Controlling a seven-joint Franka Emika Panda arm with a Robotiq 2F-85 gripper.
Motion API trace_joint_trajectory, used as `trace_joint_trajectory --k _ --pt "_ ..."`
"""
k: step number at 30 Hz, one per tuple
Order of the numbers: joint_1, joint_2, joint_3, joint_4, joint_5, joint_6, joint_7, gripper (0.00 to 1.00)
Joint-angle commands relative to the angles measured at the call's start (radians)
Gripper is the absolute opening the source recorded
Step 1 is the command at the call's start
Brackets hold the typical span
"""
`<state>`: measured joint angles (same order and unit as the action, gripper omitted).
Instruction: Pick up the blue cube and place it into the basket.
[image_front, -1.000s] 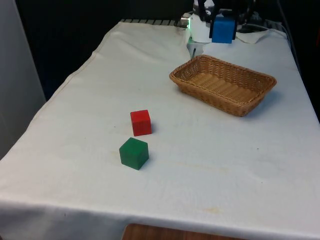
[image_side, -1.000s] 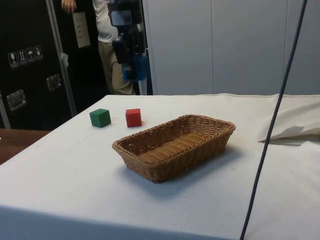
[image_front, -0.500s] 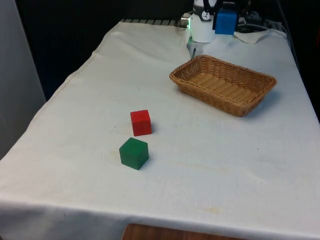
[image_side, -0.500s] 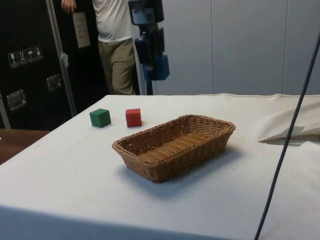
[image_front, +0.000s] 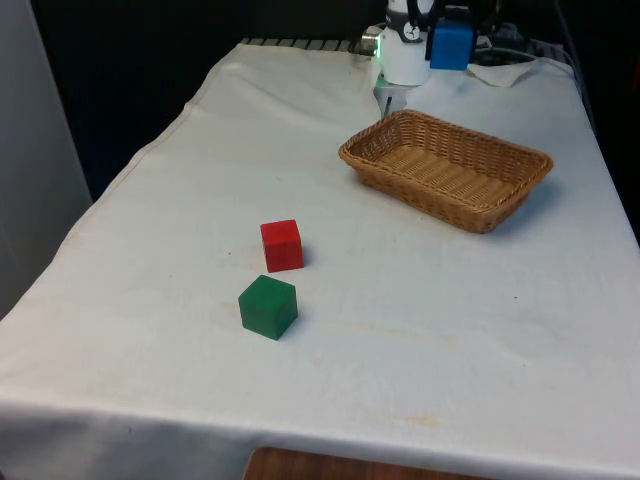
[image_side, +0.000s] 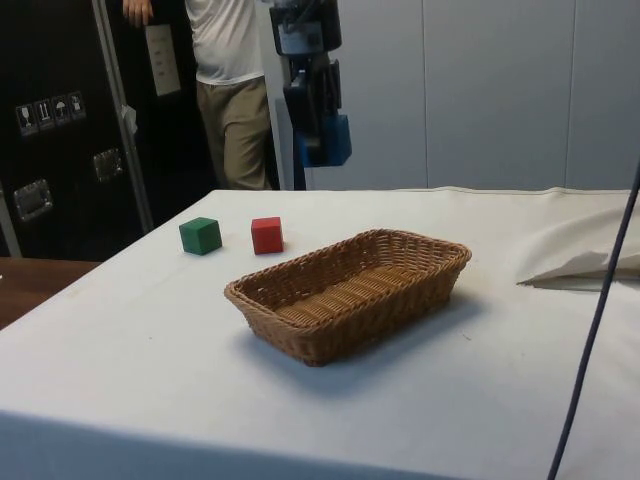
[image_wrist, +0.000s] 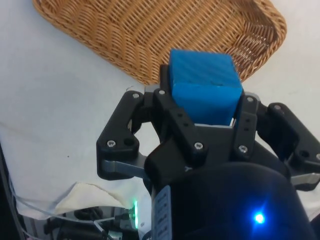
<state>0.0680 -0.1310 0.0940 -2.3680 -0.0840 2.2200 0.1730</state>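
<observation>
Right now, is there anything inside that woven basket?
Nothing shows inside the basket: its woven floor is bare. The blue cube is held in the gripper above the table, not in the basket. The near wall hides a strip of the floor in the side view.
</observation>
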Motion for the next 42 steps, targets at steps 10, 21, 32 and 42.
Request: trace_joint_trajectory --k 10,21,32,42 --pt "0.000 0.014 0.001 -0.055 0.000 0.070 0.004 0.00" --pt "0.000 0.052 0.008 -0.109 -0.011 0.160 0.018 0.00" --pt "0.000 0.107 0.022 -0.166 -0.015 0.281 0.035 0.00" --pt "0.000 0.178 0.024 -0.192 -0.020 0.387 0.040 0.00"
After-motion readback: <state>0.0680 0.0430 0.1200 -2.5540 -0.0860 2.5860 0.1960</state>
